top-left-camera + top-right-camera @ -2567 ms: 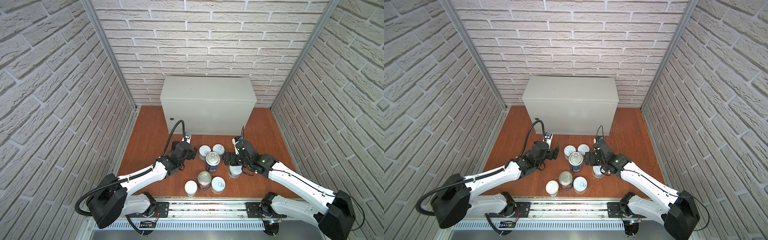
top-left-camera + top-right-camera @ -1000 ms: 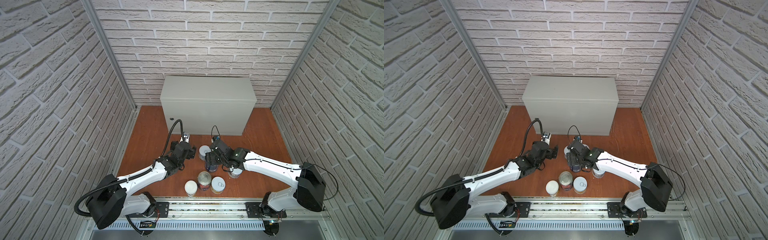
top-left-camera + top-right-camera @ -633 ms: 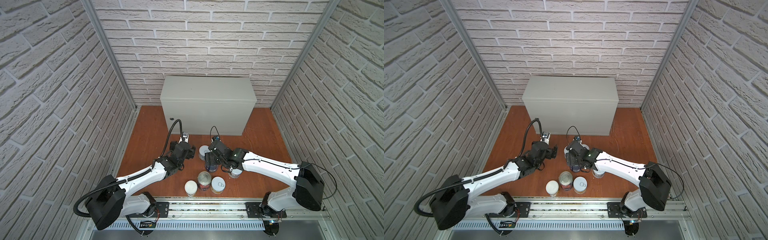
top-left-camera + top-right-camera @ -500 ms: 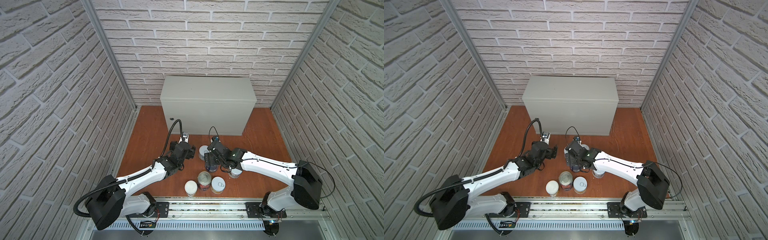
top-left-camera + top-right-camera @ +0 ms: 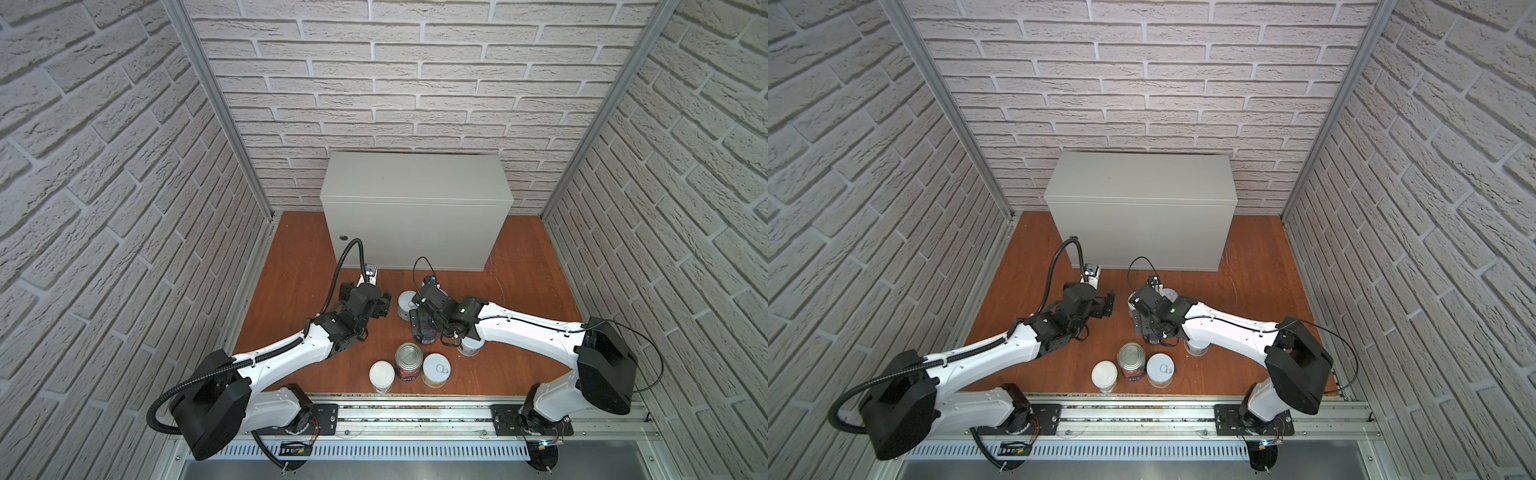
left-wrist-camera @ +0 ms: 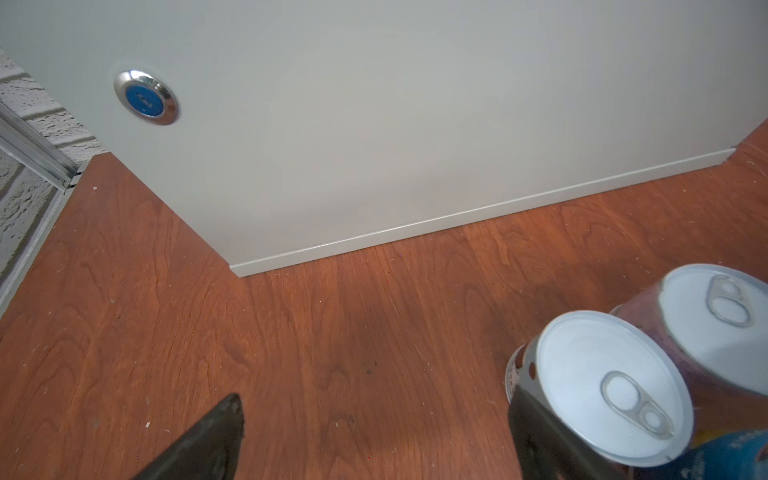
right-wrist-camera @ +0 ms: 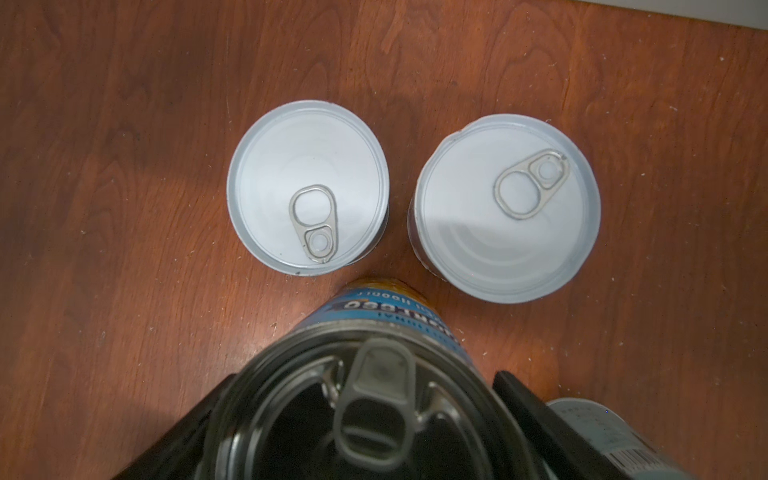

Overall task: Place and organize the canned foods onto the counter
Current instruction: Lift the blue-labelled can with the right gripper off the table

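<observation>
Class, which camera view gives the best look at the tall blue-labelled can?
The right wrist view: the blue-labelled can fills the foreground, pull-tab lid and label plain, between the fingers. Both top views show only a scrap under the right arm; the left wrist view catches a blue sliver, probably its label.

Three walls of pale grey-white moulded brick pattern close the space in: a back wall (image 5: 415, 83), a left wall (image 5: 83, 208) and a right wall (image 5: 685, 208). Slim aluminium corner posts (image 5: 216, 108) run down where they meet. The floor is reddish-brown wood-grain board (image 5: 299, 266), finely scratched and dotted with pale specks in the wrist views. A light-grey rectangular metal cabinet, the counter (image 5: 415, 174), stands on it against the back wall. The light is even and the shadows are soft.
</observation>
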`<action>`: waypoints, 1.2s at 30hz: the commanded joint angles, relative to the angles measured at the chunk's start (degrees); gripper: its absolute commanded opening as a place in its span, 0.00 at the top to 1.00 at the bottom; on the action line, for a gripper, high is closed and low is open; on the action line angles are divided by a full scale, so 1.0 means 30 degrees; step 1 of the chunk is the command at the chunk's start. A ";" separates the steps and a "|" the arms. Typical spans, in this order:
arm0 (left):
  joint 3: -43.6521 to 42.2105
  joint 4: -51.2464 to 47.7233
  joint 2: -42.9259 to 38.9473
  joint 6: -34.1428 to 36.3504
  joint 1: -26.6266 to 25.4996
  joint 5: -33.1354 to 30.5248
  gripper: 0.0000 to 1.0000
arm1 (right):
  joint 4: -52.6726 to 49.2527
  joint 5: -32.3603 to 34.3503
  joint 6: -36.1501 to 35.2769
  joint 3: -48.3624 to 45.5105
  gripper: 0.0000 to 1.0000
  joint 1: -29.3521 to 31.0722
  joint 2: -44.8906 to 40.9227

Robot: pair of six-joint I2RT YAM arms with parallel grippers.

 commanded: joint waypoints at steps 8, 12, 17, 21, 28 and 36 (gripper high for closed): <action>0.0008 0.0189 -0.0095 -0.0281 -0.0060 -0.0463 0.02 | -0.0739 0.0949 0.0559 -0.0274 0.19 0.0018 -0.0639; 0.0052 0.0158 -0.0013 -0.0306 -0.0061 -0.0459 0.02 | -0.0783 0.1068 0.0618 -0.0107 0.22 0.0011 -0.0824; 0.0096 0.0107 0.0024 -0.0339 -0.0060 -0.0452 0.02 | -0.0885 0.1114 0.0607 0.0132 0.24 0.0022 -0.0904; 0.0119 0.0094 0.0044 -0.0368 -0.0075 -0.0459 0.02 | -0.1014 0.1341 0.0849 0.0172 0.25 0.0011 -0.1083; 0.0181 0.0035 0.0083 -0.0463 -0.0062 -0.0443 0.02 | -0.1440 0.1747 0.0705 0.0544 0.25 -0.0020 -0.1288; 0.0281 0.0054 -0.0061 -0.0777 -0.0063 -0.0358 0.02 | -0.1339 0.1836 0.0455 0.0750 0.26 -0.0034 -0.1468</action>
